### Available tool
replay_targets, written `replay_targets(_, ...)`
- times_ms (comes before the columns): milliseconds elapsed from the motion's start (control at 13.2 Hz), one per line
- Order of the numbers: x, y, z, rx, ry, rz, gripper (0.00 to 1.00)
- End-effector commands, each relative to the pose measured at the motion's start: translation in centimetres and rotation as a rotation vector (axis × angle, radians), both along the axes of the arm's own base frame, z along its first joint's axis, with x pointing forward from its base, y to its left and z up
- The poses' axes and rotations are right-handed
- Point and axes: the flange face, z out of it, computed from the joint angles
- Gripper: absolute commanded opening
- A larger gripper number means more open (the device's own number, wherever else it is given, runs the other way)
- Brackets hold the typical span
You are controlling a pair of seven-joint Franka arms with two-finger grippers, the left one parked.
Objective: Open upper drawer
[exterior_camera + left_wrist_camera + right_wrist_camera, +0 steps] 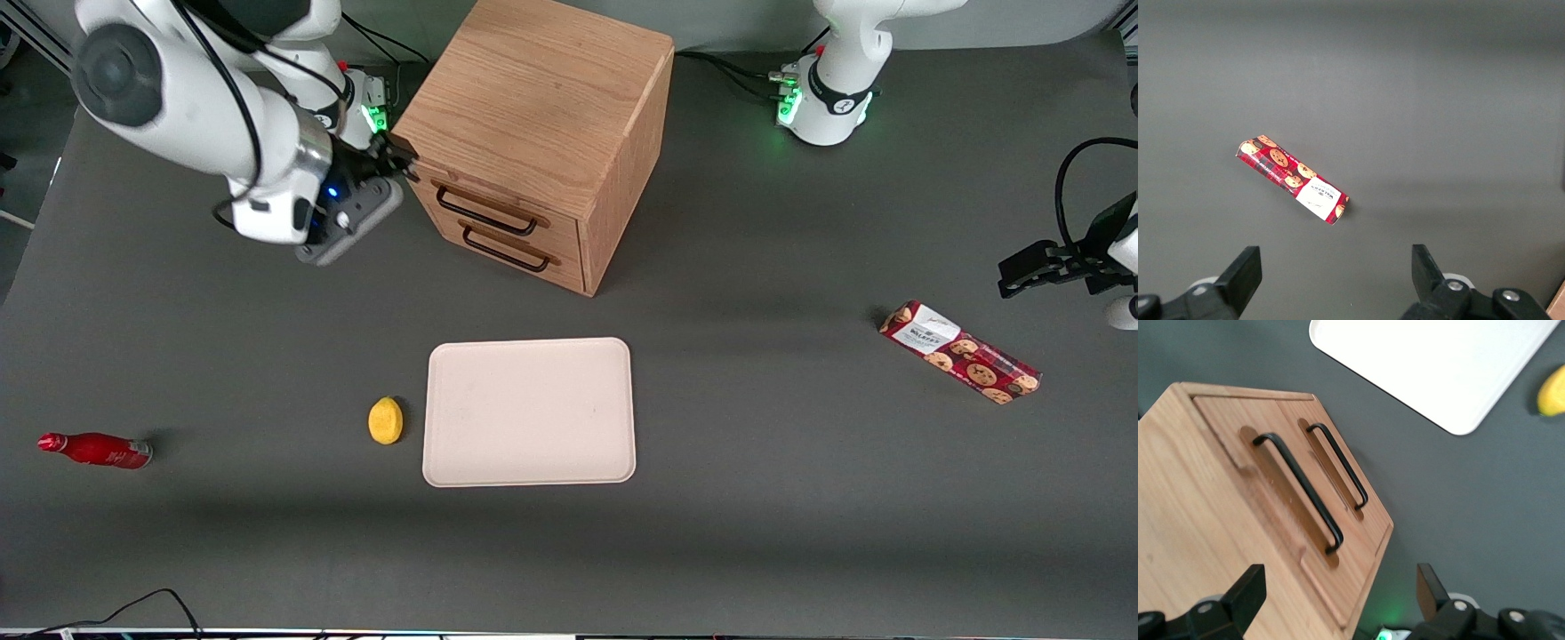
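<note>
Both drawers shut; nothing pulled yet.
Pincer (396, 160) wide open, empty, near cabinet (542, 107) corner, apart from upper drawer (498, 206) handle (1301, 490); reach, grip & pull all left.

Even, soft overhead light; the cabinet (542, 133) casts a faint shadow on the desk (800, 498), while the white tray (1438, 367) glares overexposed; the claw (396, 164) hangs beside the cabinet's corner.

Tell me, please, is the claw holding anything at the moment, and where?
Nothing: the claw is open, beside the cabinet's corner, short of the upper drawer's handle.
</note>
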Motion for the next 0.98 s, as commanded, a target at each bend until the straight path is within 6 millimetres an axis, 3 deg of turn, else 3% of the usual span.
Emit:
replay_targets(0, 0.5, 2.0, -1.8, 0.054, 0.017, 0.053, 1.00)
replay_targets(682, -0.5, 3.6, -6.6, 0.060, -0.021, 0.181, 1.00)
replay_targets(909, -0.1, 4.4, -6.8, 0.085, -0.078, 0.209, 1.00)
